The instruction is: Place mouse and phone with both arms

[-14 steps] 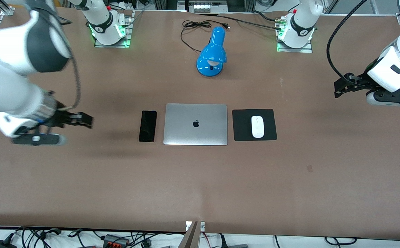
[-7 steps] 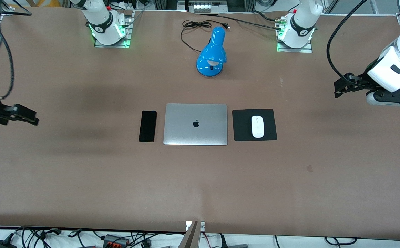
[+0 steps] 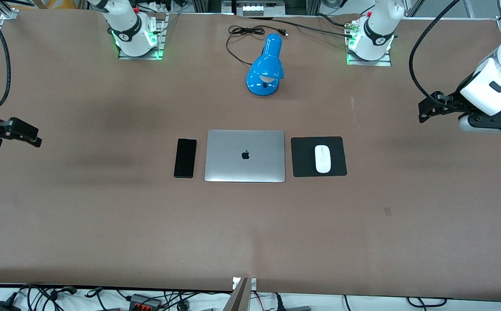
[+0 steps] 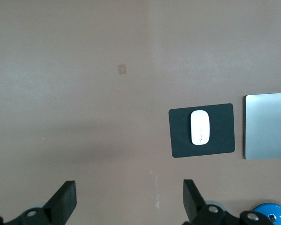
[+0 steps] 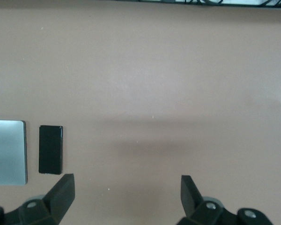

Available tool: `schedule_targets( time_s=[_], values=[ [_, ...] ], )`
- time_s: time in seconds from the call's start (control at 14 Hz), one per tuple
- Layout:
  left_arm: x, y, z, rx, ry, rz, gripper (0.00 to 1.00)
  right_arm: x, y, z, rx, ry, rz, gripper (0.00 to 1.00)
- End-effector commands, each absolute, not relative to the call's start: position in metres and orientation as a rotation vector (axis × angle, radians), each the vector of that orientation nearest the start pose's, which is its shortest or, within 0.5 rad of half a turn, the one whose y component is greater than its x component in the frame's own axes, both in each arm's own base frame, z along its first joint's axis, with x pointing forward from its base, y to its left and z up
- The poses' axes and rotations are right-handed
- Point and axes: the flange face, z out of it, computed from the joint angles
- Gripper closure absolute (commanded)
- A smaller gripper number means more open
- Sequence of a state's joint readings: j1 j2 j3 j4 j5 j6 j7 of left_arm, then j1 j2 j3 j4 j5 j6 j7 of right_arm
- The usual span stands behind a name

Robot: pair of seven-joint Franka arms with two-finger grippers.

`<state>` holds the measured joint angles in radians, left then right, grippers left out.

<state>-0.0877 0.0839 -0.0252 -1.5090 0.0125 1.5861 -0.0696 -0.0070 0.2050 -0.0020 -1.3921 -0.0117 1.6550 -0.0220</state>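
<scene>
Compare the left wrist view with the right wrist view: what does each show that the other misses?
Only the left wrist view shows the small white oval mouse on the square black mouse pad, a blue lamp's edge, and the open left gripper. Only the right wrist view shows the slim black rectangular phone and the open right gripper. Both catch part of the closed silver laptop and the bare brown tabletop.

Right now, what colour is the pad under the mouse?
Black; the pad under the white mouse shows best in the left wrist view.

A white mouse [image 3: 322, 158] lies on a black mouse pad [image 3: 319, 157], beside a silver laptop [image 3: 245, 156] and a glossy black phone [image 3: 185, 157]. The tabletop [image 3: 250, 224] is plain brown, and the lamp [image 3: 266, 67] is bright blue.
</scene>
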Motion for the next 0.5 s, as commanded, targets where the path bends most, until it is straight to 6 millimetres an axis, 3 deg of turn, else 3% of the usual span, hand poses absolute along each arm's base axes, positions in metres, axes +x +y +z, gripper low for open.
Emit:
schedule_targets(
  time_s=[0.0, 0.43],
  values=[
    [0.581, -0.064, 0.613, -3.134, 0.065, 0.004, 0.0, 0.582, -0.008, 0.587, -3.165, -0.083, -0.13, 0.0],
    [0.581, -0.064, 0.613, -3.134, 0.065, 0.004, 0.0, 0.559, -0.007, 0.589, -3.165, -0.077, -0.03, 0.0]
  ],
)
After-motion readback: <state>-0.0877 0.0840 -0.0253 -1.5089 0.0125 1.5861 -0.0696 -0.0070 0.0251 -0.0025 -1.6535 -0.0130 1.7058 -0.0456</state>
